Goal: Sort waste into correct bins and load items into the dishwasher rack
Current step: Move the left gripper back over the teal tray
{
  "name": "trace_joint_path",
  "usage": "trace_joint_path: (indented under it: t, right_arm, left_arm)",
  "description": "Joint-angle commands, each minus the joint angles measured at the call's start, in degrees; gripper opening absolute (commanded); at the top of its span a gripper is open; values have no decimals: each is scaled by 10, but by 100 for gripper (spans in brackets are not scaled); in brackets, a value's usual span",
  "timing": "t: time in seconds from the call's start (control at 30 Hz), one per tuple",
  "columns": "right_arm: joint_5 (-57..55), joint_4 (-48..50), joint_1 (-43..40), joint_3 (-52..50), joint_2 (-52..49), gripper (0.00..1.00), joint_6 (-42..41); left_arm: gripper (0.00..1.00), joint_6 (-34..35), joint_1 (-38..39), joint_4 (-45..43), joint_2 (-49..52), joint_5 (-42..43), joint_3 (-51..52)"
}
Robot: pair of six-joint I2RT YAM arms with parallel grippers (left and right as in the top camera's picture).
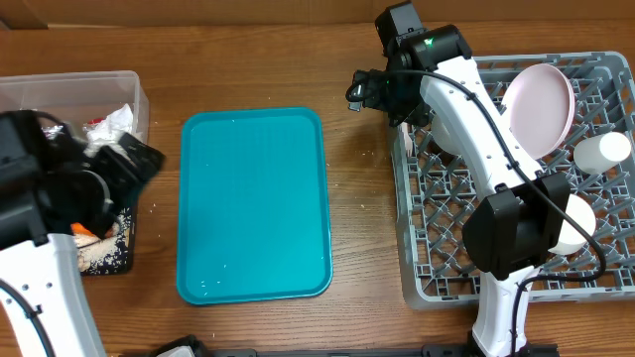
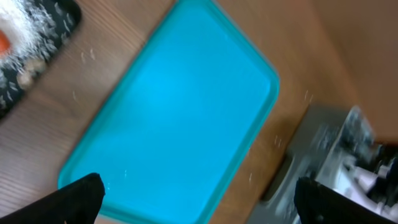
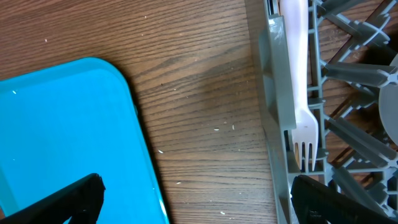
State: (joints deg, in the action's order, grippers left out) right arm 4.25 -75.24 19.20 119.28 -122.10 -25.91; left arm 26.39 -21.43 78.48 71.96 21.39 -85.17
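Left hand point(image 2: 199, 190) and right hand point(image 3: 196, 193) both gape, empty; I'd raise the right straight, sparing the upper-right fork point(image 3: 295, 74).

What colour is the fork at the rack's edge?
White. The fork lies along the grey dishwasher rack wall, clearest in the right wrist view.

Nothing legible anywhere — no text, label, brand, number or sign can be read.

Overhead looks straight down; 2 wrist views sit closer — all share the teal tray point(image 1: 253, 203).
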Motion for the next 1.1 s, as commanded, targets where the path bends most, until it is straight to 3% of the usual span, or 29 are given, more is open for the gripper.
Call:
trace_joint_path:
  t: [0.0, 0.1, 0.23, 0.37, 0.7, 1.07]
  right_arm:
    - [3, 2, 1, 7, 6, 100, -7]
    - [36, 21, 1, 7, 6, 100, -25]
    - [103, -41, -2, 8, 9, 100, 11]
    - [88, -80, -9, 8, 30, 100, 7]
    - [-182, -202, 39, 8, 224, 100, -48]
    - [-190, -218, 92, -61, 441, 100, 6]
  left_arm:
    - [100, -25, 55, 20, 4, -27, 7]
    - [100, -46, 108, 18, 3, -23, 42]
    - [100, -47, 179, -9, 3, -24, 112]
    - [100, -47, 221, -43, 3, -25, 170]
    - [100, -47, 229, -61, 4, -25, 186]
    - [100, -46, 229, -79, 4, -25, 186]
